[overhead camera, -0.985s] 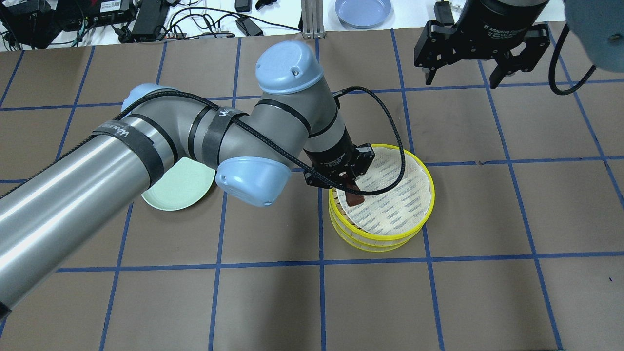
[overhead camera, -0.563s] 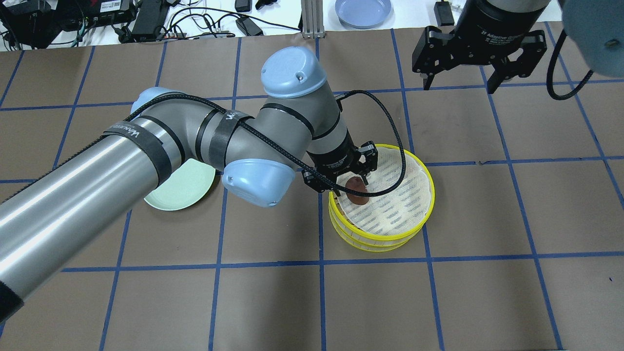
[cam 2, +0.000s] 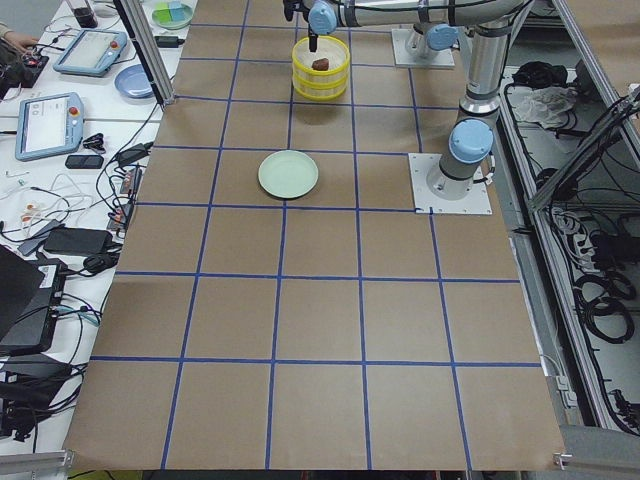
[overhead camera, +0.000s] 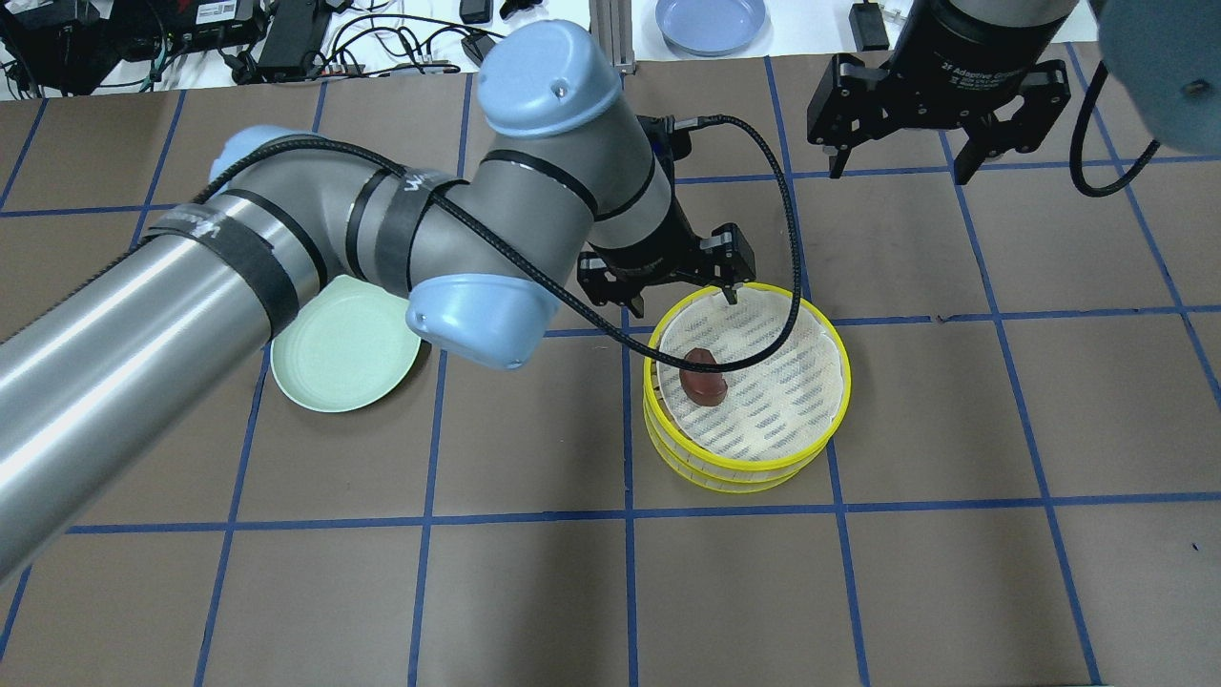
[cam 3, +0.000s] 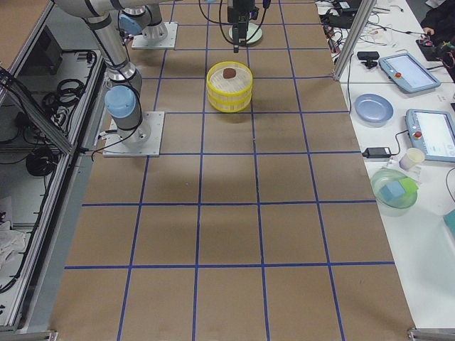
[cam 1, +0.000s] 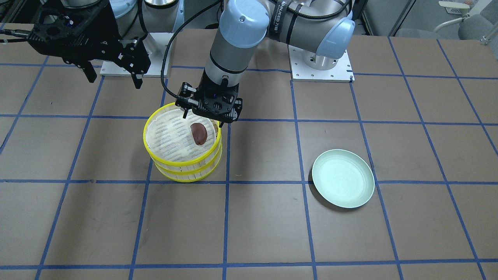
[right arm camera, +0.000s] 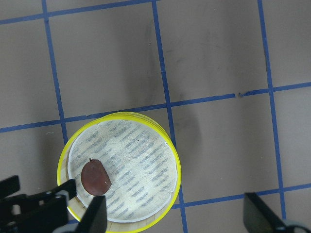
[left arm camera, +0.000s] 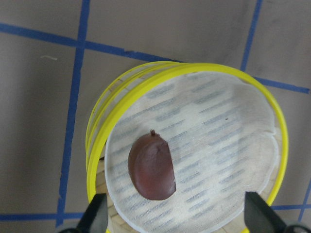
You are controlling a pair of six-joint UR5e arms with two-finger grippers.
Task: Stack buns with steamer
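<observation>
The dark reddish-brown bun (overhead camera: 703, 378) lies on the white liner of the top tier of the yellow steamer stack (overhead camera: 745, 473); it also shows in the front view (cam 1: 198, 133) and the left wrist view (left arm camera: 151, 166). The cream-white bun is out of view. My left gripper (overhead camera: 682, 291) is open and empty, raised above the steamer's far-left rim, apart from the bun. My right gripper (overhead camera: 897, 162) is open and empty, high over the table's far right, away from the steamer.
An empty pale green plate (overhead camera: 344, 356) lies left of the steamer, partly under my left arm. A blue plate (overhead camera: 711, 23) sits off the mat at the back. Cables and devices line the far edge.
My left gripper has let go of the brown bun onto the steamer liner, opened, and risen back toward the far rim. The right gripper barely moved.
</observation>
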